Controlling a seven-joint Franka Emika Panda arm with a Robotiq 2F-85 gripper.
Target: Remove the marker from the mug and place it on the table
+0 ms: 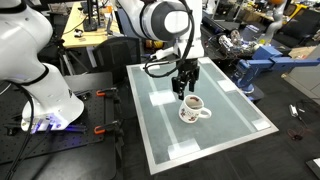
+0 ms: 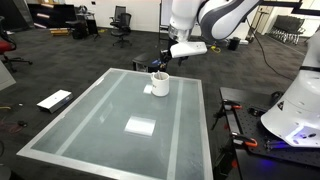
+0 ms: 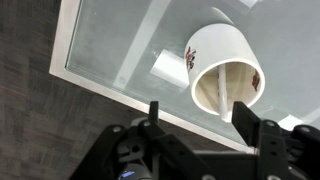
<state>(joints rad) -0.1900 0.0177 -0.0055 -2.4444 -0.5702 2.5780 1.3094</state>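
End effector (image 1: 184, 88) above the mug (image 1: 194, 111), jaws spread.
We see the marker (image 3: 216, 88) leaning inside the mug, which stands on the desk (image 1: 225, 125) beside a white tape patch (image 3: 165, 66); the end effector grips nothing.

No readable text, labels or numbers; mug (image 3: 228, 70) pattern too blurred to read.

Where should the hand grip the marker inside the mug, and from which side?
Probably the marker's upper end, coming straight down through the mug's open mouth: it leans on the inner wall, which blocks any sideways approach.
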